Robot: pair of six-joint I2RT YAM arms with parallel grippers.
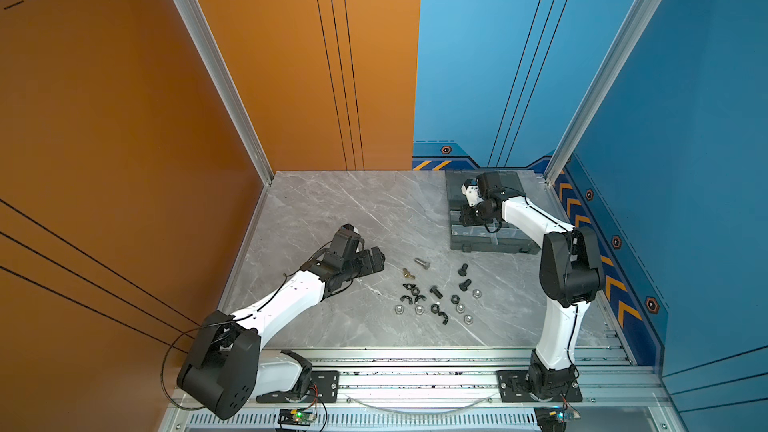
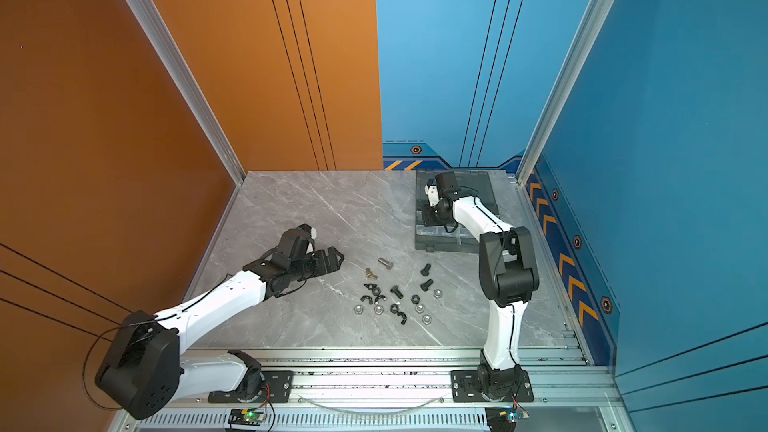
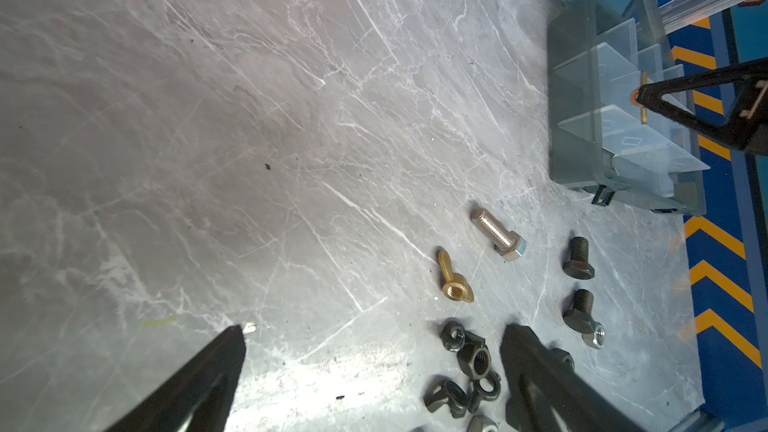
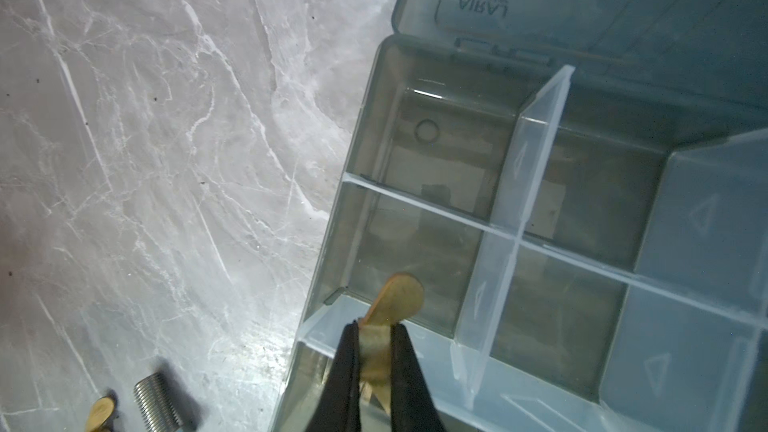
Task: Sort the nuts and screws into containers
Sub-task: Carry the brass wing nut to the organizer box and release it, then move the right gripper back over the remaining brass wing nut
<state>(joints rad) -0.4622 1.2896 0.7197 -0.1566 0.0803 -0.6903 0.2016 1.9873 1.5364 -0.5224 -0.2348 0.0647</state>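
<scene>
Table, lower centre in both top views: grey marble, white veining. Left wall: orange, thin black lines. Right wall: blue, black lines. Chevron band along its base: dark blue, orange chevrons. Arms: white shells, black joints. Organiser box, right of right wrist view: smoky grey, translucent. Dividers: clear. Brass wing nut, lower centre there: gold-yellow. Second wing nut, lower right of left wrist view: same gold. Long screw: silver. Short screws: black. Small wing nuts, bottom edge: black. Hex nuts: some silver, some black.
</scene>
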